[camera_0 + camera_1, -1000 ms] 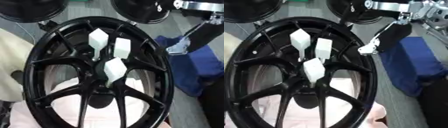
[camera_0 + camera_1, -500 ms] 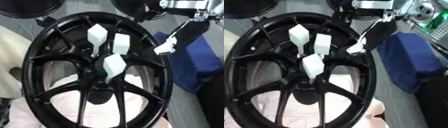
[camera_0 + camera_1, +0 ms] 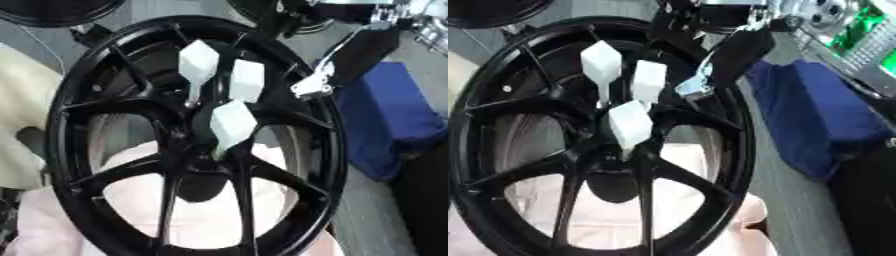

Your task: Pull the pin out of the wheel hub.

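In the left eye view a black multi-spoke wheel hub (image 3: 188, 145) fills most of the frame, lying over pale pink material (image 3: 197, 220) that shows through the lower openings. Three white pins with blocky heads stand near its centre: an upper left pin (image 3: 198, 62), an upper right pin (image 3: 247, 80) just beside it, and a lower pin (image 3: 232, 124) nearest the central bore. The right hand (image 3: 350, 57) comes in from the upper right corner, dark with a silver tip hanging over the hub's right rim, near the upper right pin but apart from it; a blue cloth (image 3: 385, 120) lies beyond the rim on the right. The left hand shows in neither view. In the right eye view the same right hand (image 3: 728, 57) has its silver tip (image 3: 695, 88) just beside the upper right pin (image 3: 648, 80), closer than it looks from the other eye, yet nothing appears curled round a pin head, and whether the fingers are spread or drawn in I cannot tell. All three pins appear seated, so the step in hand looks like the reach, with no grasp made. The next move calls for bringing the fingers around one pin head, probably the upper right one, closing on it, then drawing it out along its own axis so it does not bind in its hole.
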You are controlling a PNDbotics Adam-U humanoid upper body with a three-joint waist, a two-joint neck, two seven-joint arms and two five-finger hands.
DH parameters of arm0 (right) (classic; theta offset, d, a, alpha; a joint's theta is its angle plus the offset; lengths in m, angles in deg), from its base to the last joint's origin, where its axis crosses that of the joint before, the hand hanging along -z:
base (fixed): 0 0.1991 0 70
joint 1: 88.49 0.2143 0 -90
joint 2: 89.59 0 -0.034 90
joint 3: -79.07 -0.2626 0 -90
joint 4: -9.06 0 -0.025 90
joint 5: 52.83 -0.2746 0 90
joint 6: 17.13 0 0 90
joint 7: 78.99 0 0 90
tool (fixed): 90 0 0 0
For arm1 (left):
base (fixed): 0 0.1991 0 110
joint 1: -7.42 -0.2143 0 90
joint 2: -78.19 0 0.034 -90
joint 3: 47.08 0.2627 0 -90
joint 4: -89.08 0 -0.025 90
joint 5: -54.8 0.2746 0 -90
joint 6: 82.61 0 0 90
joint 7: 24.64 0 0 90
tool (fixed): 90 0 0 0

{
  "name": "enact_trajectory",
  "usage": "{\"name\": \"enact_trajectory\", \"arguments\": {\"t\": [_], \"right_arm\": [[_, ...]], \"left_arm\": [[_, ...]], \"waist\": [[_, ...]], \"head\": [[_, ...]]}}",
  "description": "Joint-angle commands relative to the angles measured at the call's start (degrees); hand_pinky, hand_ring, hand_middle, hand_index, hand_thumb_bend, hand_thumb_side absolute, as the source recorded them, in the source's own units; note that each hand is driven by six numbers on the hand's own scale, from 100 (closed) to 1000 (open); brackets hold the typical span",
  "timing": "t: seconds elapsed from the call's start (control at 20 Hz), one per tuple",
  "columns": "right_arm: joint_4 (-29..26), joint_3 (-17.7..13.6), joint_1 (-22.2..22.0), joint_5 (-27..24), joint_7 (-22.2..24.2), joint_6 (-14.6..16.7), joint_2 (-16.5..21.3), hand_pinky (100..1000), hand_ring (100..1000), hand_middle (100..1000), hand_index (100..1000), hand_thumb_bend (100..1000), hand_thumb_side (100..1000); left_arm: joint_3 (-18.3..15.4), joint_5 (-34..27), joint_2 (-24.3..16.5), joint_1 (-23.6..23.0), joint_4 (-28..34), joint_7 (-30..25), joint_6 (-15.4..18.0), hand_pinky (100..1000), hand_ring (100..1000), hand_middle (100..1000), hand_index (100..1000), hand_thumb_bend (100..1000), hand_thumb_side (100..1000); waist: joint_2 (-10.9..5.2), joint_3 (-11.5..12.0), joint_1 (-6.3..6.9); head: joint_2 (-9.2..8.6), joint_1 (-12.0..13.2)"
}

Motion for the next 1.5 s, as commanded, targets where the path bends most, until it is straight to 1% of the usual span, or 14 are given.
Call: {"name": "enact_trajectory", "arguments": {"t": [0.05, 0.4, 0.75, 0.9, 1.25, 1.4, 1.5], "right_arm": [[0.75, -0.51, 0.89, -0.17, -0.97, -0.51, 0.7, 837, 843, 793, 813, 570, 348], [1.95, -0.24, 0.52, 0.33, -1.57, -1.26, 0.06, 836, 849, 799, 816, 576, 353], [3.47, -0.16, -0.22, 1.04, -1.71, -1.25, -0.53, 830, 841, 785, 805, 584, 347], [4.04, -0.02, -0.27, 1.32, -1.67, -1.31, -0.89, 823, 833, 760, 792, 589, 342], [4.89, 0.24, -0.46, 2.58, -1.55, -1.36, -1.29, 794, 805, 658, 736, 616, 327], [5.16, 0.49, -0.48, 3.47, -1.25, -1.37, -1.47, 784, 794, 635, 718, 625, 315], [5.34, 0.56, -0.54, 3.91, -1.04, -1.45, -1.51, 776, 786, 621, 705, 627, 328]], "left_arm": [[-0.11, -0.23, -0.75, 0.84, 0.86, 0.07, -0.15, 965, 571, 519, 704, 146, 634], [-0.13, -0.19, -0.6, 1.45, 0.86, 0.08, -0.23, 966, 571, 518, 705, 146, 637], [-0.23, 0.03, -0.34, 1.84, 0.86, 0.21, -0.46, 967, 571, 517, 704, 146, 642], [-0.16, 0.08, -0.26, 2.12, 0.86, 0.24, -0.58, 968, 571, 517, 704, 145, 644], [-0.22, 0.26, -0.11, 2.36, 0.86, 0.28, -0.71, 969, 571, 516, 704, 146, 647], [-0.22, 0.31, -0.04, 2.4, 0.86, 0.24, -0.79, 969, 571, 516, 704, 146, 647], [-0.25, 0.35, -0.02, 2.4, 0.86, 0.26, -0.84, 969, 571, 516, 704, 145, 648]], "waist": [[-0.8, 0.16, 0.09], [0.06, 0.89, -0.49], [1.01, 1.46, -1.03], [1.38, 1.73, -1.29], [1.81, 2.06, -1.69], [1.93, 2.03, -1.77], [1.97, 1.99, -1.8]], "head": [[-0.52, -0.52], [-0.73, -0.76], [-1.01, -0.88], [-1.3, -0.99], [-1.72, -1.08], [-1.75, -1.21], [-1.97, -1.34]]}}
